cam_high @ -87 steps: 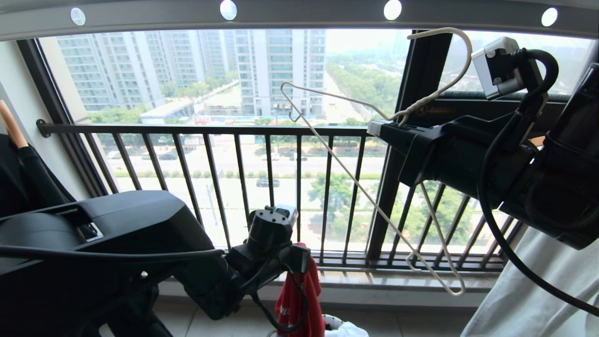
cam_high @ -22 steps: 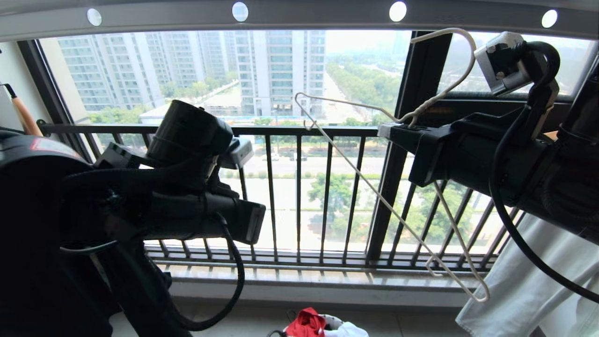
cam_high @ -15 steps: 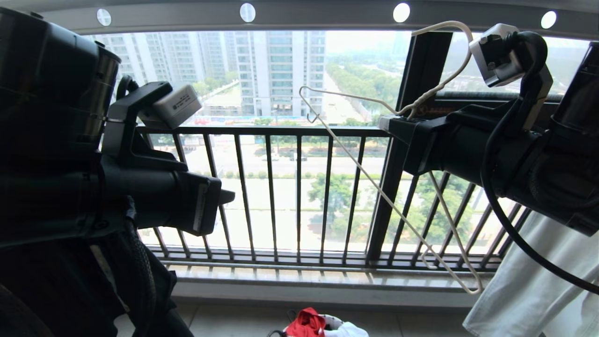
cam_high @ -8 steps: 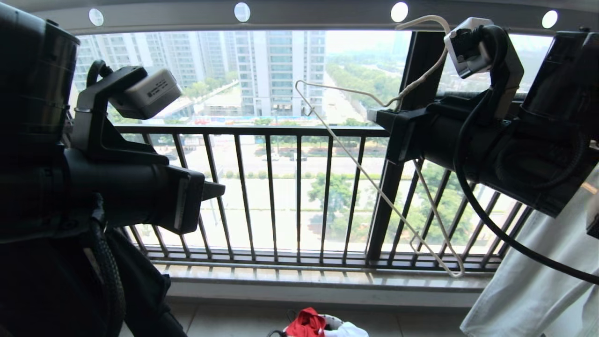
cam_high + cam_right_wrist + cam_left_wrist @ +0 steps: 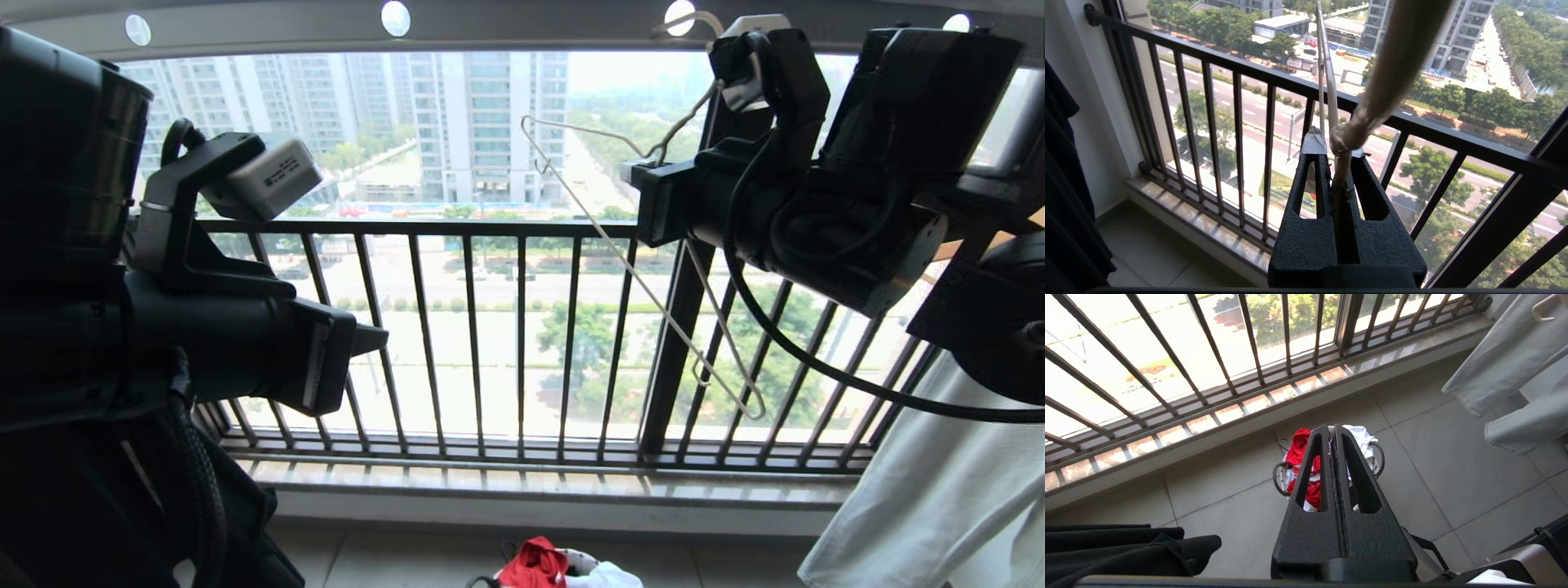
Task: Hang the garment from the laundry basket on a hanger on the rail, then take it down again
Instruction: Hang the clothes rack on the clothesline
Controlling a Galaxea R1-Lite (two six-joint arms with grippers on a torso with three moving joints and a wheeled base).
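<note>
My right gripper point(image 5: 635, 173) is shut on the neck of the thin white wire hanger point(image 5: 584, 135), held high in front of the window. The hanger's hook reaches up to the grey holed rail point(image 5: 522, 28). In the right wrist view the hanger point(image 5: 1331, 90) rises from between the shut jaws of the right gripper point(image 5: 1333, 149). My left gripper point(image 5: 375, 339) hangs shut and empty at mid height on the left. Far below the left gripper point(image 5: 1331, 426), the red garment point(image 5: 1298, 445) lies crumpled in the laundry basket point(image 5: 1278, 484) on the floor. The garment point(image 5: 535, 563) also shows at the head view's lower edge.
A dark barred window railing point(image 5: 424, 227) runs across in front of me. Pale clothing point(image 5: 922, 506) hangs at the right, and a black shirt point(image 5: 1118, 547) hangs at the left. A white shirt point(image 5: 1361, 439) shares the basket. Grey floor tiles surround the basket.
The left gripper let the red garment drop into the basket and rose to mid height. Over the last second the right arm lifted the hanger up and leftward, bringing its hook to the rail.
</note>
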